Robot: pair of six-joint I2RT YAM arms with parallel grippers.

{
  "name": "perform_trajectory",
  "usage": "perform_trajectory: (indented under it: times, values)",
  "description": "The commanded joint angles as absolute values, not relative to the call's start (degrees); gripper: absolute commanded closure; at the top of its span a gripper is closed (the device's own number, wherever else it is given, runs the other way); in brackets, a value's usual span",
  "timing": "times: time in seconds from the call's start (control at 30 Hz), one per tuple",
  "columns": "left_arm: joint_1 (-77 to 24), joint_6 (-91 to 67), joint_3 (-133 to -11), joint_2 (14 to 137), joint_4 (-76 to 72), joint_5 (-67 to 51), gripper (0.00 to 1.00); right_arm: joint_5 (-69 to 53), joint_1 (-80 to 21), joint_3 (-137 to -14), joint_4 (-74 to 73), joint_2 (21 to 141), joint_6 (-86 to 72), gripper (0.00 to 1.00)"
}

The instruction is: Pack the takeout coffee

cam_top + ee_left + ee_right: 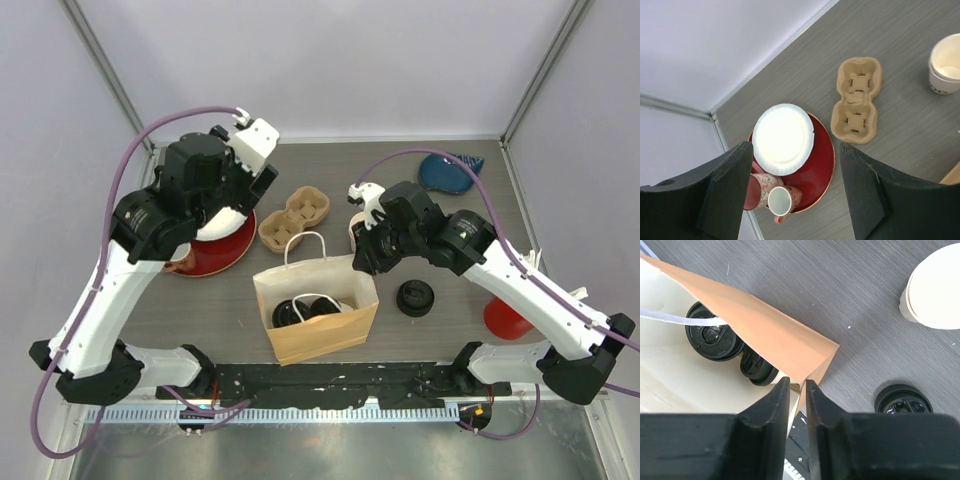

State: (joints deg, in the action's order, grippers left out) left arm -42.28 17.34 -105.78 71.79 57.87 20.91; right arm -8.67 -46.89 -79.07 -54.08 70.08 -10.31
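Right gripper (pixel 797 383) nipping the paper bag (pixel 775 335) at its top corner

The fingers stand almost together on the brown rim, toward the bench's near edge. Inside the bag sit a black-lidded cup (pixel 713 337) and a second black-lidded cup (pixel 757 369), touching, the second partly under the rim. Outside lie a loose black lid (pixel 902 401) and a white round vessel (pixel 935 290).

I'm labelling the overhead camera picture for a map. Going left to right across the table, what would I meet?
red plate → paper bag → loose black lid → red object. The cardboard cup carrier and the blue dish overlap others sideways, so they are left out.
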Motion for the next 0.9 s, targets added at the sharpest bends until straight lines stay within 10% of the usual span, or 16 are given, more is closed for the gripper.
perform_trajectory:
  times: [0.0, 0.43, 0.87]
  values:
    - [-32.55, 12.13, -105.82, 72.6, 50.71, 14.25, 0.26, -10.11, -47.02, -82.44, -53.96, 69.96, -8.88, 0.71]
    - [-23.91, 9.67, -101.87, 74.01, 47.46, 7.21, 0.24, -10.99, -47.02, -88.15, -55.19, 69.96, -6.15, 0.16]
    - [-17.4, 9.58, -96.77, 72.95, 48.69, 1.32, 0.23, -10.37, -47.02, -95.18, -54.93, 69.0, -3.17, 0.12]
